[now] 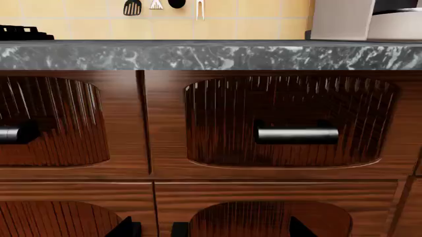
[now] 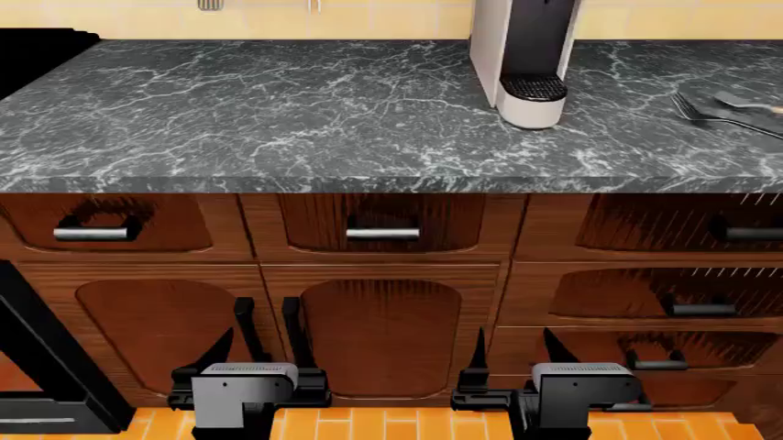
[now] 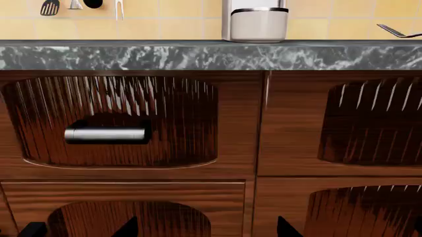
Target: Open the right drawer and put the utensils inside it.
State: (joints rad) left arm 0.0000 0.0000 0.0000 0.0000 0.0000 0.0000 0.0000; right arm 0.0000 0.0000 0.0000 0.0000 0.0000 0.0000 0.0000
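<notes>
The right drawer (image 2: pixel 648 225) is shut under the counter at the far right, with its dark bar handle (image 2: pixel 749 233) at the view's edge. It also shows in part at the right of the right wrist view (image 3: pixel 343 123) as a closed front. The utensils lie on the counter above it: a dark fork (image 2: pixel 691 108) (image 3: pixel 396 31) and a spatula (image 2: pixel 749 101) with a flat grey head. My left gripper (image 2: pixel 259 357) (image 1: pixel 207 229) hangs open low before the cabinet doors. My right gripper (image 2: pixel 516 353) (image 3: pixel 205 229) is open too, left of the right drawers. Neither holds anything.
A white coffee machine (image 2: pixel 526 55) stands on the marble counter (image 2: pixel 306 119). Two narrower drawers carry silver handles (image 2: pixel 95 234) (image 2: pixel 383 233). Three more dark-handled drawers (image 2: pixel 698 307) sit below the right drawer. Black vertical door handles (image 2: pixel 293 325) stand behind my left gripper. An oven (image 2: pixel 37 367) is at far left.
</notes>
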